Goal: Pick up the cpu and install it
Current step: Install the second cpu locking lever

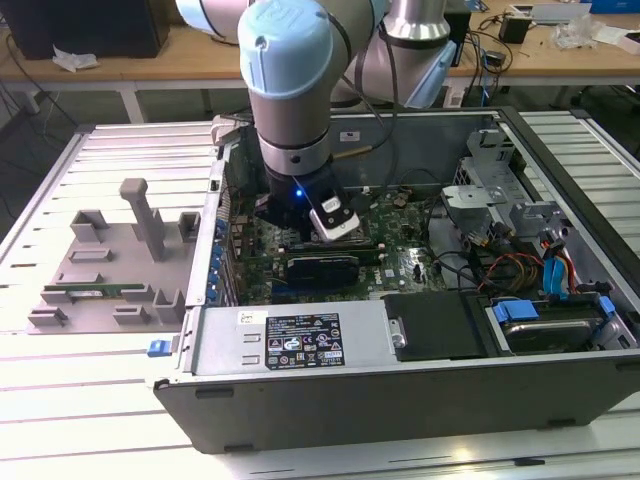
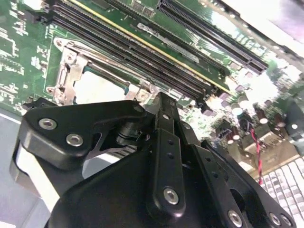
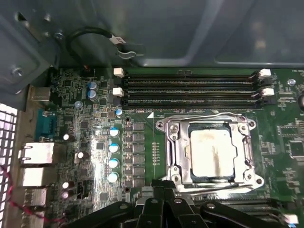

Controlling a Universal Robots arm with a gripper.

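While lowered into the open computer case [image 1: 560, 395], hangs off the blue-capped arm [image 1: 290, 80] just over the motherboard [image 1: 400, 265]. Leaves the grey fixture tray [image 1: 100, 250] well apart from the gripper [image 1: 312, 242], toward the exterior view's left, with a green memory stick [image 1: 90, 292] lying flat on it. Leaves the power supply [image 1: 300, 342] near the gripper on the camera's side. Leaves the drive bay with blue and red cables [image 1: 560, 270] well apart from it, toward the exterior view's right.

In the first wrist view, finds the silver rear ports [image 3: 35, 156] and a row of blue-topped capacitors [image 3: 113, 147] off to one side of the gripper [image 3: 164, 184]. Finds the black memory slots [image 3: 190, 88] farther out, beyond the socket. Shows the gripper's black fingers [image 3: 153, 190] pressed together, pinching nothing, with the tips just beside the near edge of the metal socket frame [image 3: 171, 142]. Cannot tell whether the tips touch the frame.

Finds the cpu [image 3: 211, 154] lying flat inside that frame, silver top up and smudged, just ahead of the gripper and apart from the fingers.

In the second wrist view, shows the gripper [image 2: 161, 102] from behind, with the cpu [image 2: 102, 88] and its frame [image 2: 66, 71] just past the fingertips and the long slots [image 2: 142, 52] beyond.
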